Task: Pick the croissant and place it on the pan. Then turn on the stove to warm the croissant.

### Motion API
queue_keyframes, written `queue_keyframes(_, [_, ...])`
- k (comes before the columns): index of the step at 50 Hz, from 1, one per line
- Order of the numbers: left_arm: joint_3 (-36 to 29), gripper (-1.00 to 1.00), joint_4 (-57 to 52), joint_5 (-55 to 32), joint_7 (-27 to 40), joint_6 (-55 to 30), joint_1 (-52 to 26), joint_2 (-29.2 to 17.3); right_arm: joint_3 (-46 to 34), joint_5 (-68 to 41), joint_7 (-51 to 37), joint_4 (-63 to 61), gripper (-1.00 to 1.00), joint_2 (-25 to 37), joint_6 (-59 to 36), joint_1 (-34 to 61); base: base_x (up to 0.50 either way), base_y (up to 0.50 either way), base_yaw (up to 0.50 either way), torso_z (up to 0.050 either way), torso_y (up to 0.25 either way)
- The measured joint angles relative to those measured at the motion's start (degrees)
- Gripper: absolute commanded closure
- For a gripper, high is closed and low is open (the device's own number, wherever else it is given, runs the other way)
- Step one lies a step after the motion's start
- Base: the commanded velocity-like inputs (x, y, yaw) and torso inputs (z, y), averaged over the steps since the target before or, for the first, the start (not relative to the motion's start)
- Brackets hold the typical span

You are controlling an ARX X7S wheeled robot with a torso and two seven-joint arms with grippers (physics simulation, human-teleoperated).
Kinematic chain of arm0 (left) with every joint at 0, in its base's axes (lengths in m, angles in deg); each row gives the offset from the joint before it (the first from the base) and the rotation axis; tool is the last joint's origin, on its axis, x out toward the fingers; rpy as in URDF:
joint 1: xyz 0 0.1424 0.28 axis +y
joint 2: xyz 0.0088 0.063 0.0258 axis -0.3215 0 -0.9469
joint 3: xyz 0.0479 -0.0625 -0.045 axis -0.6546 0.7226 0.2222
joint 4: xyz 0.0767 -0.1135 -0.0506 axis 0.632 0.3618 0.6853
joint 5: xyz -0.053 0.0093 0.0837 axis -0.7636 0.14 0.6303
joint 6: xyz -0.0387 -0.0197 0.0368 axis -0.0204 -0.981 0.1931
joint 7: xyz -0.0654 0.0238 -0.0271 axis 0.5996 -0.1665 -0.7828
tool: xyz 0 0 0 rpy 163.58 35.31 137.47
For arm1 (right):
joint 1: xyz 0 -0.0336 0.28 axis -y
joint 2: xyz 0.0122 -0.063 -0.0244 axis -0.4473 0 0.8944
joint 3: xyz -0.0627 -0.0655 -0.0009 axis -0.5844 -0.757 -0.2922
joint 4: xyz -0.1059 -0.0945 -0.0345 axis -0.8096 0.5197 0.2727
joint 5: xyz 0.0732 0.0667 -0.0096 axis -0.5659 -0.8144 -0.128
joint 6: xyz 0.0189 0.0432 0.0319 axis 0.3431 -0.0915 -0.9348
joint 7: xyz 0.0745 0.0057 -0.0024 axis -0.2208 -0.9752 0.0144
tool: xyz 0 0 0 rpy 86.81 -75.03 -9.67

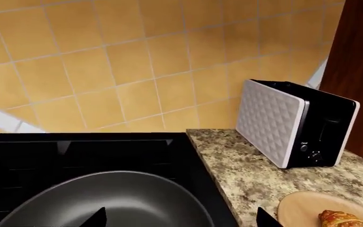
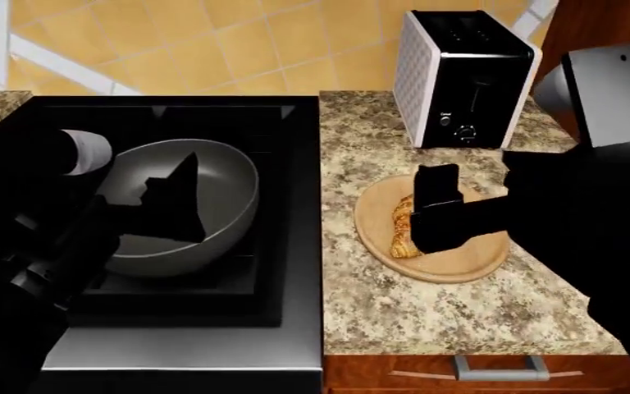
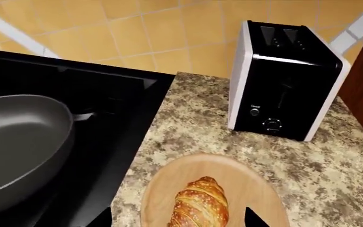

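Your right gripper (image 2: 438, 205) hangs over the croissant (image 3: 200, 202), which lies on the round wooden board (image 3: 257, 189) on the counter (image 2: 425, 304), just in front of the toaster (image 2: 463, 74). In the right wrist view the two fingertips (image 3: 252, 218) sit spread to either side of the pastry with nothing between them, so the pick is not yet made. Line the jaws across the croissant's narrow width, not along its length, and come straight down until the tips are beside its flanks and close to the board. Close gently; it looks flaky and could crumble or squirt sideways.

Your left gripper (image 2: 173, 201) hovers over the pan (image 2: 200, 189) on the stove (image 2: 282, 271), its fingers apart and empty. I'd move it clear so the right arm has room to carry the croissant across and set it in the pan's middle.
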Motion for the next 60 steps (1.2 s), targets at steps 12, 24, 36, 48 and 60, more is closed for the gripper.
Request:
queue_keyframes(12, [-0.33, -1.0, 0.47, 1.86, -2.59, 1.47, 0.55, -0.95, -7.41, -0.5, -2.51, 2.32, -1.0, 1.97, 6.39, 3.34, 0.0, 0.0, 0.0, 0.0, 0.0])
queue_keyframes(24, [-0.59, -1.0, 1.26, 4.5, -5.17, 3.4, 1.37, -1.61, -12.39, 2.2, -1.43, 4.59, -1.0, 3.02, 9.09, 4.81, 0.0, 0.0, 0.0, 0.0, 0.0])
queue_keyframes(36, [-1.01, -1.0, 1.6, 5.86, -5.99, 4.44, 1.54, -2.21, -16.09, 11.58, 8.19, 14.74, -1.0, -0.14, 6.64, 6.45, 0.0, 0.0, 0.0, 0.0, 0.0])
queue_keyframes(48, [-1.31, -1.0, 2.14, 7.07, -6.95, 5.5, 1.99, -2.82, -18.41, 17.47, 14.33, 21.11, -1.0, -2.53, 5.36, 6.59, 0.0, 0.0, 0.0, 0.0, 0.0])
queue_keyframes(60, [-1.65, -1.0, 2.6, 7.66, -7.41, 6.27, 2.22, -3.2, -19.72, 19.91, 17.34, 23.87, -1.0, -3.53, 5.21, 5.34, 0.0, 0.0, 0.0, 0.0, 0.0])
